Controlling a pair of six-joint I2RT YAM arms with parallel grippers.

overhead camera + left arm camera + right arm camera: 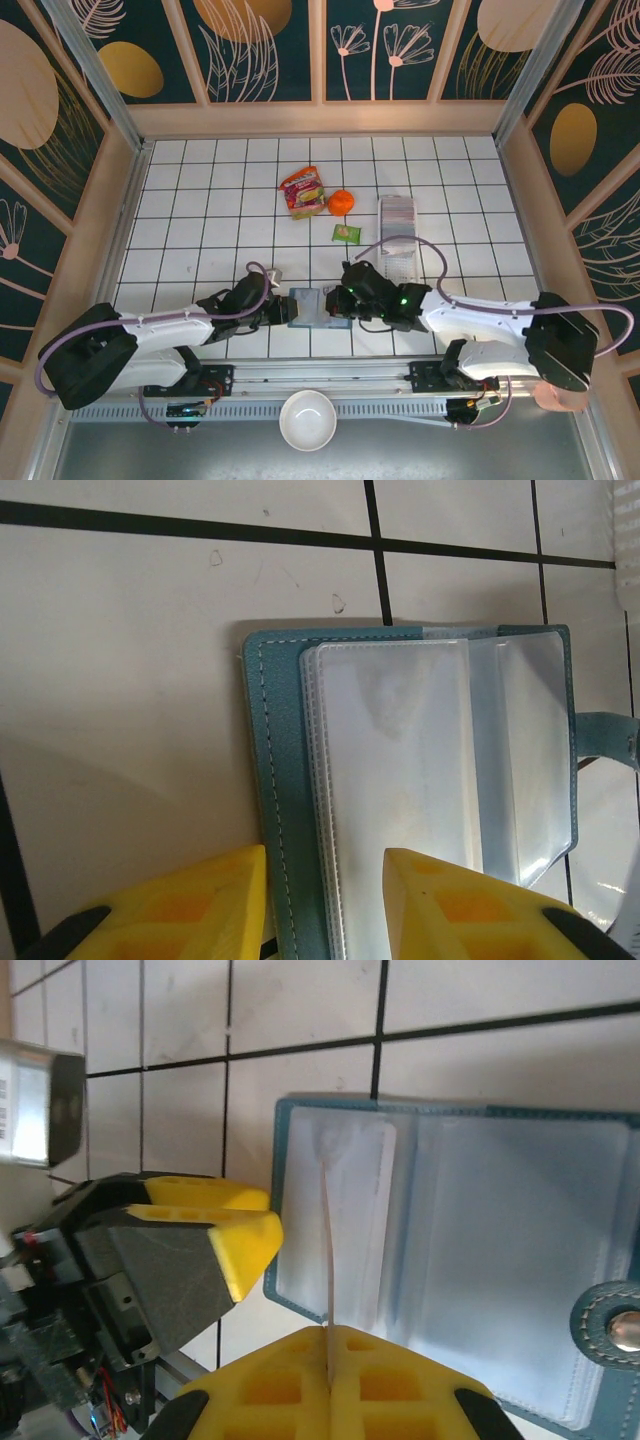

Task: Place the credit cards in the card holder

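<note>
Pinching a card (325, 1245) edge-on in the open holder (520, 1230) with right gripper (330, 1338), straddling its edge with left gripper (325, 855) half open

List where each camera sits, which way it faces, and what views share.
Top external: above, behind the arms, looking down at the table; both arms, left gripper, right gripper show.
Left wrist: on left arm, facing down at the open card holder; own yellow fingers show.
Right wrist: on right arm, facing down; own fingers pinch a thin pale sheet.
Shared: the card holder.
</note>
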